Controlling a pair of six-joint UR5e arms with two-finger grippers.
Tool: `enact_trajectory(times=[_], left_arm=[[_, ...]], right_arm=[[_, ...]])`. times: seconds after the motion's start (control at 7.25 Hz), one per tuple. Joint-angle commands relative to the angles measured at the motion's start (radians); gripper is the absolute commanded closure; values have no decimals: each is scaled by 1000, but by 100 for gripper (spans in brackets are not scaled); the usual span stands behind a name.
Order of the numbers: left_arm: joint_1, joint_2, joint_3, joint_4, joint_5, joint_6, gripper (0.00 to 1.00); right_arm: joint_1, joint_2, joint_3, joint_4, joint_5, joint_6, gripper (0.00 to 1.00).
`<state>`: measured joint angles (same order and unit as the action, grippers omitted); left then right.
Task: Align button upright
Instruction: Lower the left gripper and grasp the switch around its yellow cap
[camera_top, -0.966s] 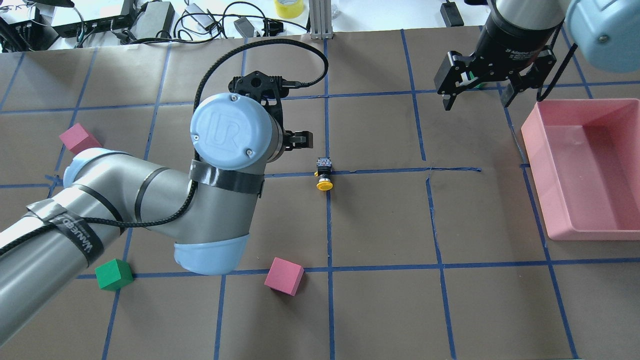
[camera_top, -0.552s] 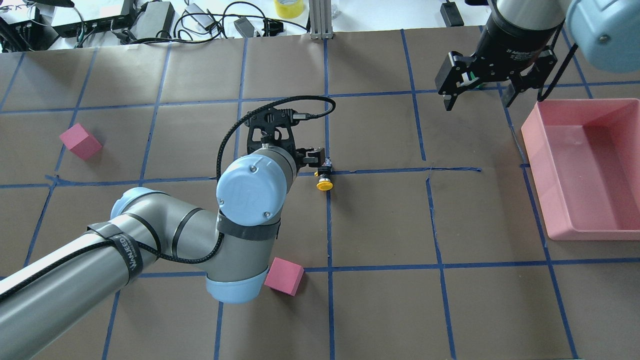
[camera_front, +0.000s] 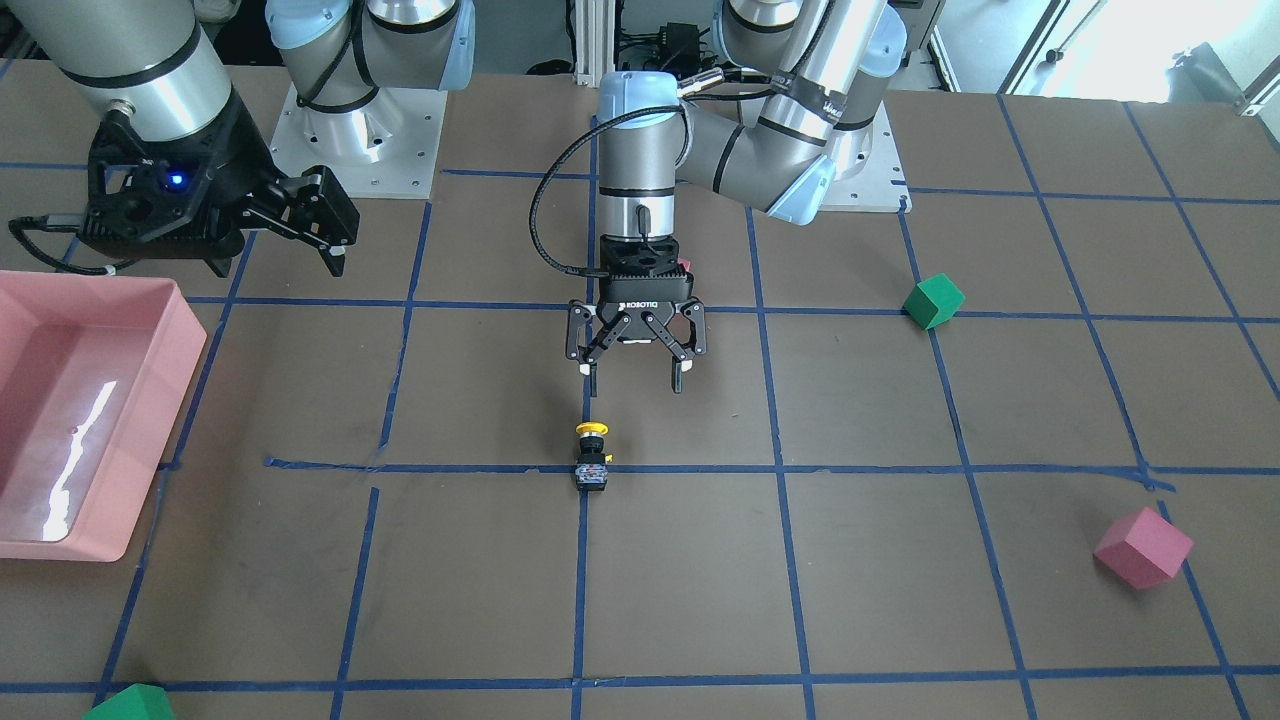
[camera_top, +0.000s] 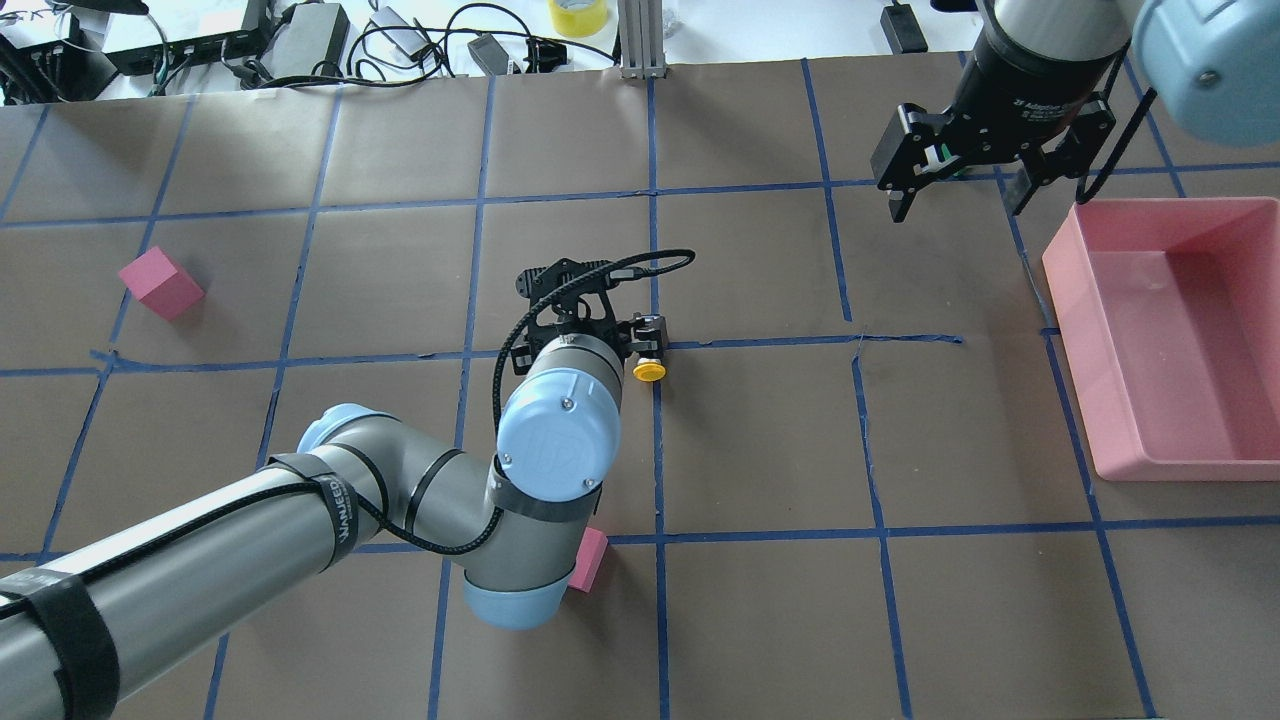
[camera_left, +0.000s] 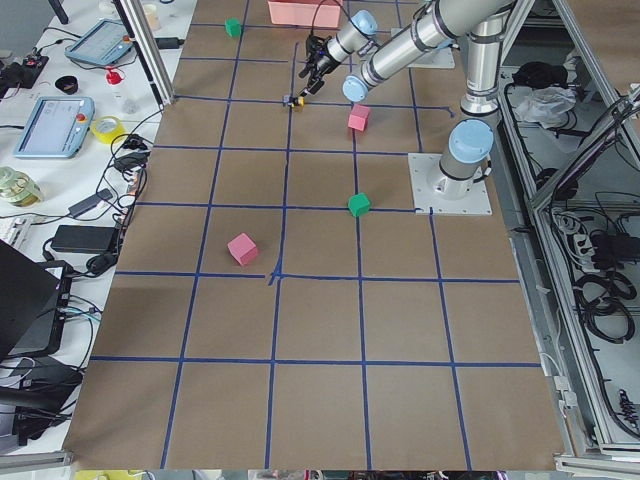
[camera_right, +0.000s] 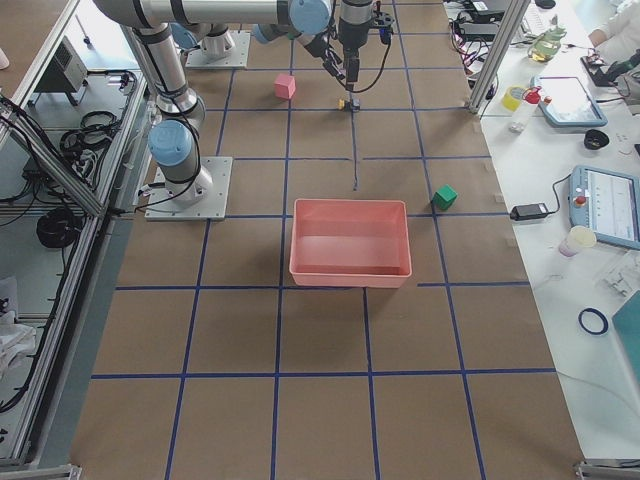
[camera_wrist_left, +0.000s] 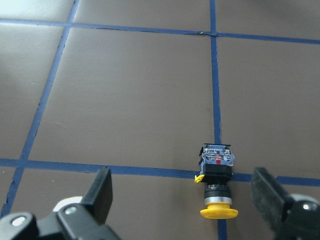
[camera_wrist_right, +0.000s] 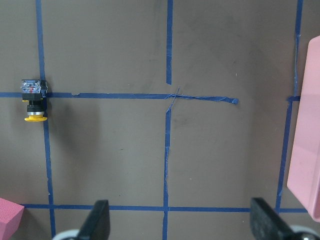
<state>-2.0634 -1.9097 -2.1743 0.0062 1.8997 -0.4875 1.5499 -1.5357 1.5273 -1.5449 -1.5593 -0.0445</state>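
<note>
Overhead, button (camera_top: 649, 371) half hidden; frontally, whole

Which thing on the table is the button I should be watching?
Look at the middle of the brown table, where two blue tape lines cross close to the left gripper. The button lies there on its side: tiny, yellow-capped, black-bodied, unlike the larger pink cubes and green cubes.
</note>
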Motion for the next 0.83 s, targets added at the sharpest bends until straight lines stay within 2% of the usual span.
enact_trajectory(times=[0.0, 0.28, 0.69], left_arm=[[-9, -38, 7, 6, -16, -69, 0], [-9, -48, 7, 8, -10, -82, 0], [-11, -136, 59, 17, -34, -153, 0]], right_arm=[[-1, 0, 1, -3, 1, 0, 0], [-1, 0, 1, -1, -4, 0, 0], [-1, 0, 1, -1, 4, 0, 0]])
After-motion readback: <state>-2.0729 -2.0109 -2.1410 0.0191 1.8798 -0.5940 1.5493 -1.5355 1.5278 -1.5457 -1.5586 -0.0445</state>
